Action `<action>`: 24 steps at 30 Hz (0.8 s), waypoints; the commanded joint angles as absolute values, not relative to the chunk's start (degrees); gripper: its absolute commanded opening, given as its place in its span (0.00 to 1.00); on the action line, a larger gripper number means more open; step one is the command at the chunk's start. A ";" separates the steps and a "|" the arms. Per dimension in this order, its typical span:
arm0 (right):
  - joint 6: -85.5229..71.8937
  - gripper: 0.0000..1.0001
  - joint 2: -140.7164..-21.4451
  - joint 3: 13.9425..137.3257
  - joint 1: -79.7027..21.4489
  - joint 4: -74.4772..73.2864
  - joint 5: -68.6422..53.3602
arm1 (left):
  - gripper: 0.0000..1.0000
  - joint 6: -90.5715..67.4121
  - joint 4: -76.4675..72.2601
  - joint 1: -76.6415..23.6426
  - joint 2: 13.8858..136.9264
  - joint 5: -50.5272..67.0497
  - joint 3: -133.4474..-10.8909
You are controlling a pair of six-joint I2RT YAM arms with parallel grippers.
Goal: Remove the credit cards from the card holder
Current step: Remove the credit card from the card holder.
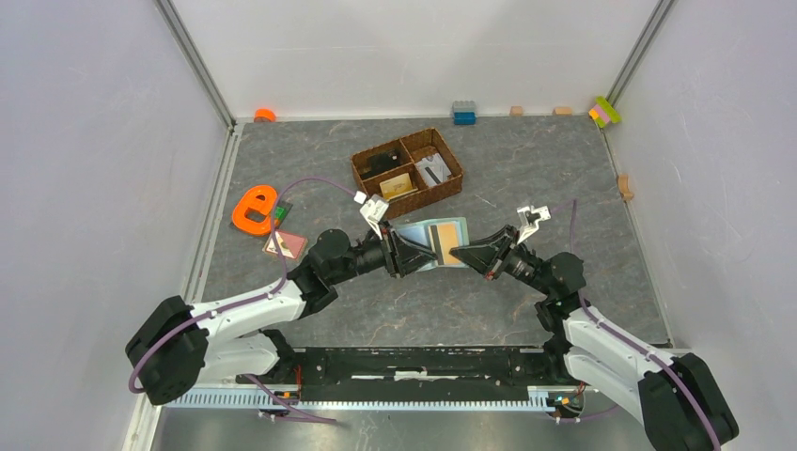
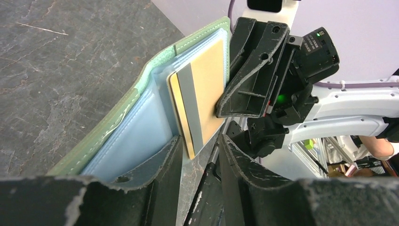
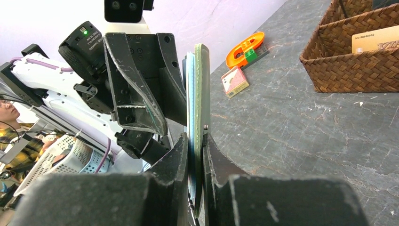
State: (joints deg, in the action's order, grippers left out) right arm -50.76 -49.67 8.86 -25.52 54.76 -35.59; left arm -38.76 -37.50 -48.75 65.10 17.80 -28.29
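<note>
The card holder (image 1: 415, 235) is open and held up off the table between both grippers, with its pale blue inside (image 2: 141, 125) facing up. A tan-orange credit card (image 1: 449, 235) with a grey stripe (image 2: 207, 80) sits in its right half. My right gripper (image 3: 196, 141) is shut on the right edge of the card holder (image 3: 202, 89); in the top view this gripper (image 1: 461, 252) is at the card's right side. My left gripper (image 2: 200, 148) is open at the left half, the card's lower corner between its fingers. A pinkish box (image 1: 285, 244) lies on the table.
A brown wicker basket (image 1: 451, 183) stands behind the grippers and holds a tan card (image 3: 376, 38) and small items. An orange letter-e shape (image 1: 254, 209) lies at the left next to the pinkish box (image 3: 235, 81). Small blocks (image 1: 463, 113) line the back wall.
</note>
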 commanded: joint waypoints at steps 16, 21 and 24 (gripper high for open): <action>-49.45 0.00 -50.05 11.52 -27.06 58.18 -38.20 | 0.30 -43.49 -47.86 -47.11 66.06 25.00 -28.68; -46.57 0.00 -50.13 12.60 -27.11 53.11 -37.02 | 0.28 -43.81 -48.70 -47.11 65.87 25.39 -28.48; -46.41 0.00 -50.75 12.85 -27.07 52.51 -37.07 | 0.26 -44.27 -49.53 -47.11 66.19 26.00 -28.48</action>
State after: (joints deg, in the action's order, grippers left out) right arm -48.21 -50.30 10.22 -26.04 54.61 -35.57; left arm -41.47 -41.50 -46.37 66.39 21.56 -27.75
